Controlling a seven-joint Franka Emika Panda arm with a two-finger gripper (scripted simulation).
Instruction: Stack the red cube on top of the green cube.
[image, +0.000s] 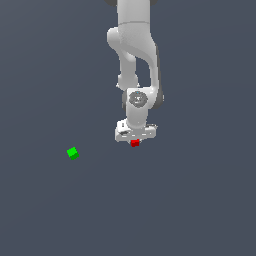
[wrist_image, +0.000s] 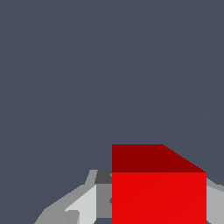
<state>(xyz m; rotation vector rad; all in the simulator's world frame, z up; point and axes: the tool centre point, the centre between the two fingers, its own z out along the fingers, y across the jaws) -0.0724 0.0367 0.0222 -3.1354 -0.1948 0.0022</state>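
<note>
A tiny, plain, bright red cube (image: 134, 143) sits directly beneath the white two-fingered claw (image: 135, 141) of the robot arm, tucked between its fingertips. In the wrist view the same red cube (wrist_image: 159, 192) fills the near corner of the picture, with pale grey fingers (wrist_image: 83, 205) showing on one side of it and a sliver of grey on the other, so the claw appears narrowed onto the cube and holding it, though the contact itself is too small to confirm in the exterior view. Whether the cube rests on the flat dark grey-blue floor (image: 200, 210) or is lifted just clear of it cannot be told. The white jointed arm (image: 135, 55) rises straight above the claw, pointing it downward, which suits a pinch from above on so small an object. Well apart from the claw, toward the exterior view's left and a little nearer the viewer, lies a tiny, plain, bright green cube (image: 73, 153) of like size, alone on the floor with nothing touching it. It is the target: the red cube must be carried across and set on its top face. By my judgement the grasp stage is at hand and the carry across has not yet been made; with so small a landing face, careful centring will matter.
</note>
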